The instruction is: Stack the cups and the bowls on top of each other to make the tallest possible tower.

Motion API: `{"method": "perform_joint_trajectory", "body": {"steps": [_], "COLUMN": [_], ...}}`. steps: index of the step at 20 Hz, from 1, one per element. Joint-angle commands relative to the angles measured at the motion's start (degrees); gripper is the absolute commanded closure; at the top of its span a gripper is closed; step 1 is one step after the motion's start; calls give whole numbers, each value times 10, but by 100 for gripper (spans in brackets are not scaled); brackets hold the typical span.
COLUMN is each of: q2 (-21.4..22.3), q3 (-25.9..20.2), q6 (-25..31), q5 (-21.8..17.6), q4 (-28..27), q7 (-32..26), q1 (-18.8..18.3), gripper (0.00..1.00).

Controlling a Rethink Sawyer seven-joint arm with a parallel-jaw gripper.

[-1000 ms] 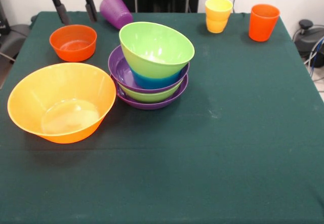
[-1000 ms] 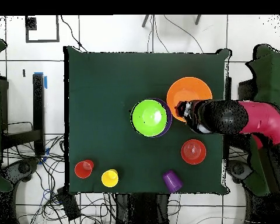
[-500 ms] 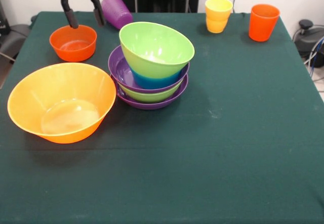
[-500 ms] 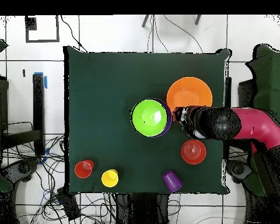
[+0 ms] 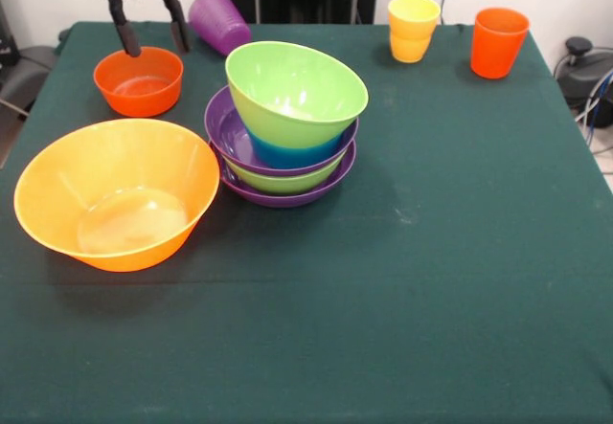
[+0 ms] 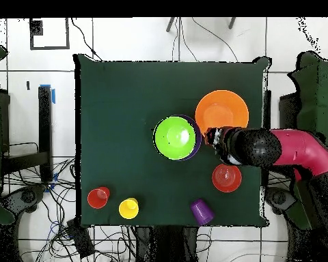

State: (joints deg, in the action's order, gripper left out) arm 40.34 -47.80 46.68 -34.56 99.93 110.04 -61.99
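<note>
The tower [image 5: 285,122] stands mid-table: a purple bowl, a green one, a purple one, a blue one and a tilted green bowl on top [image 6: 175,136]. The very large yellow-orange bowl [image 5: 117,192] sits to its left in the front view. The small red-orange bowl [image 5: 139,79] stands behind that. My gripper [image 5: 148,33] hangs open and empty above the gap between the big bowl and the red-orange one. A purple cup [image 5: 219,20] lies on its side near it. A yellow-orange cup [image 5: 413,28] and an orange-red cup [image 5: 498,42] stand at the far right.
The table [image 5: 450,252] is covered in dark green cloth. In the overhead view my arm [image 6: 290,151] reaches in from the right, over the gap between the big bowl [image 6: 222,109] and the small one [image 6: 226,177].
The gripper has moved toward the tower and lower, then back slightly left by the big bowl's edge. No bowl or cup has moved.
</note>
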Motion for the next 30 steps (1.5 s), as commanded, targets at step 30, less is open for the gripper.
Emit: {"method": "perform_joint_trajectory", "body": {"steps": [30], "q2": [-75], "q3": [109], "q6": [-93], "q5": [-96], "q4": [49], "q7": [-37], "q1": [30], "gripper": [0]}}
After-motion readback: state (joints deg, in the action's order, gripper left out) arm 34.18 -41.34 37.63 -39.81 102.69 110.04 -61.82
